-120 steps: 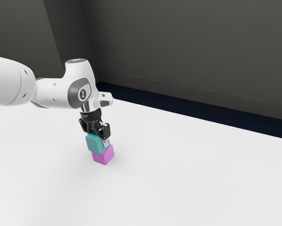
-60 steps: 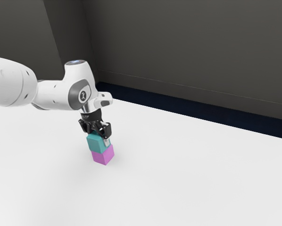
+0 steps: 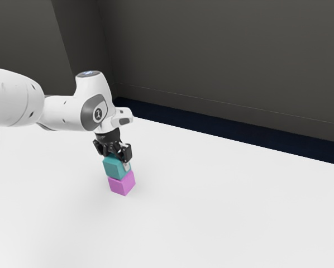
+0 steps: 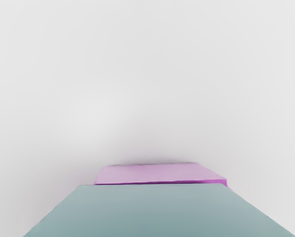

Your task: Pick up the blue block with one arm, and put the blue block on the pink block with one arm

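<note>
Little has moved over the last second: the arm (image 3: 55, 111) has eased the gripper (image 3: 115, 161) slightly up and toward the exterior view's right, the blue block shifting with it, while the pink block has stayed in the same spot. From the side, the blue block (image 3: 112, 168), which renders as a teal shade, sits on top of the pink block (image 3: 121, 184), both upright, with the upper one set a touch toward the exterior view's left so the two are not flush. The black gripper hangs directly over the stack, its lower end reaching down around the top of the blue block, and from this angle I cannot tell whether it is clamped on the block or has let it go. The wrist view adds what the side view hides: the flat top of the blue block (image 4: 157, 212) lies just under the hand, and past its far edge a strip of the pink block's (image 4: 160, 174) top face sticks out uncovered. The blocks stand on a plain white table (image 3: 239, 206) that runs wide to the exterior view's right. Behind it rises a dark grey wall (image 3: 223, 50), with a dark blue band (image 3: 239, 131) along its foot where it meets the table's far edge.
</note>
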